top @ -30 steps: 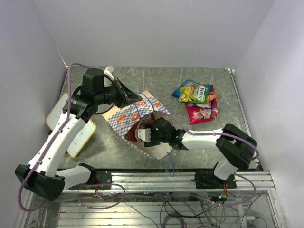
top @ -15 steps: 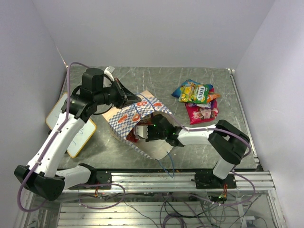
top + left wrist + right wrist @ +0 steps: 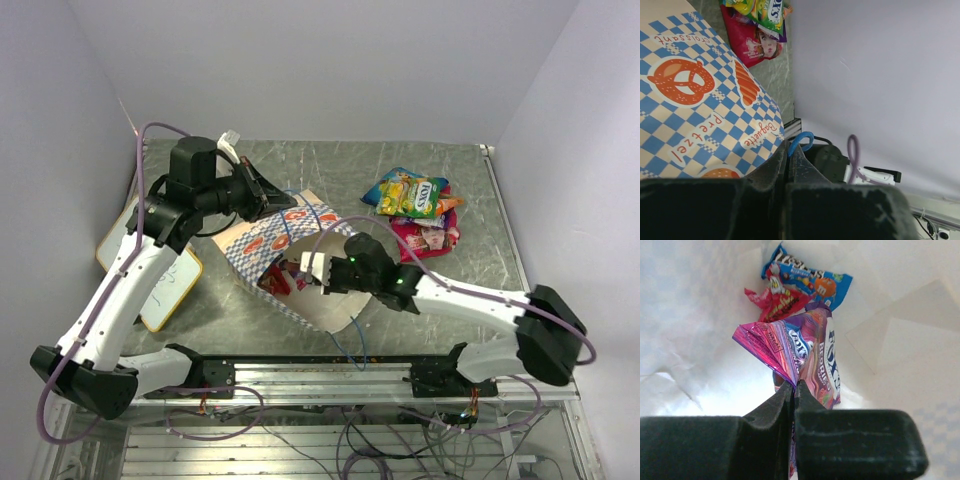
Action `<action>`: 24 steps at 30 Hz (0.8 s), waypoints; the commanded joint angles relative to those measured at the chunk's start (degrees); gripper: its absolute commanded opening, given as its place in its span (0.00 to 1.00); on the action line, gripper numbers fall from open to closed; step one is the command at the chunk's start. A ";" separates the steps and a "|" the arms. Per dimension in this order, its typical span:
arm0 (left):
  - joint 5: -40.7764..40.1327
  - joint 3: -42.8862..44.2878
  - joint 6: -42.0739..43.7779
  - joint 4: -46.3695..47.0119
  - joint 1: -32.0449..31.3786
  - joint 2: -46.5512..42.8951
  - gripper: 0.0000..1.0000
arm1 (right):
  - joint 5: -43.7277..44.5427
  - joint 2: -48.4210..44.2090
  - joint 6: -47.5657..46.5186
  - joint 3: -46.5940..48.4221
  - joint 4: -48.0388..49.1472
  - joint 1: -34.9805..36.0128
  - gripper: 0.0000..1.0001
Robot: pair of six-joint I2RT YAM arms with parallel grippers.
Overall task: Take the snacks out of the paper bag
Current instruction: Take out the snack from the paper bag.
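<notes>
One large cream-tan paper bag with a blue-and-white checkered band [image 3: 262, 240] is lying in the centre of the overhead view on the grey metal table [image 3: 300, 165], with its mouth opening toward the lower right. The left gripper [image 3: 278, 203] is pinching the bag's thin blue cord handle [image 3: 801, 141], jaws pressed together. The right gripper [image 3: 792, 386] is sitting inside the mouth, clamping one purple-magenta foil packet [image 3: 805, 355]. Two more packets are lying deeper in, at the top of the right wrist view: one red packet [image 3: 775, 304] and one blue packet [image 3: 810, 280]. At the upper right of the overhead view, a pile of at least four bright packets [image 3: 418, 208] is resting outside the bag.
</notes>
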 commanded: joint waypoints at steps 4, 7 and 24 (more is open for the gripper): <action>1.11 1.79 0.55 2.78 -0.18 0.72 0.07 | 3.38 -11.84 11.58 -3.02 -3.62 0.03 0.00; 1.80 0.40 -0.73 5.13 -0.18 0.25 0.07 | 7.02 -12.96 13.85 -3.61 -4.10 0.06 0.00; 1.73 2.39 -0.12 4.71 -0.01 1.54 0.07 | 4.32 -14.24 24.84 -1.63 -4.16 -0.07 0.00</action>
